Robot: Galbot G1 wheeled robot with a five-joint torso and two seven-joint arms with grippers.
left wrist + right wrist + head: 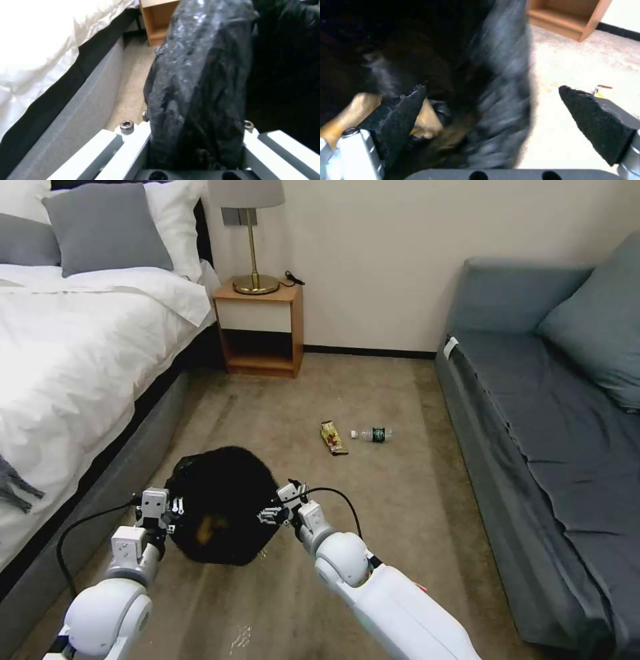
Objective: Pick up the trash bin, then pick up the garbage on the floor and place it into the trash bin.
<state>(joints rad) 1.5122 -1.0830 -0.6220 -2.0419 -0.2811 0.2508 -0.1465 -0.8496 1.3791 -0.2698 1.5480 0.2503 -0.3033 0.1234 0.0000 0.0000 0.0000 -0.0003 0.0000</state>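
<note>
The trash bin [223, 493], draped in its black bag, sits low between my two arms. My left gripper [162, 508] is shut on the bin's left rim, and the crinkly bag edge [200, 82] fills the gap between its fingers. My right gripper [277, 511] is open at the right rim, with one dark pad [403, 110] inside the bin and the other [596, 122] outside over the carpet. A crumpled brown paper piece [210, 527] lies inside the bin. Garbage on the floor beyond the bin: a yellow-brown snack wrapper [333, 438] and a clear bottle with a green label [373, 434].
A bed [67, 360] with a grey base runs along the left. A wooden nightstand [261, 327] with a lamp stands at the back wall. A grey sofa [547, 433] lines the right. Beige carpet lies open between them.
</note>
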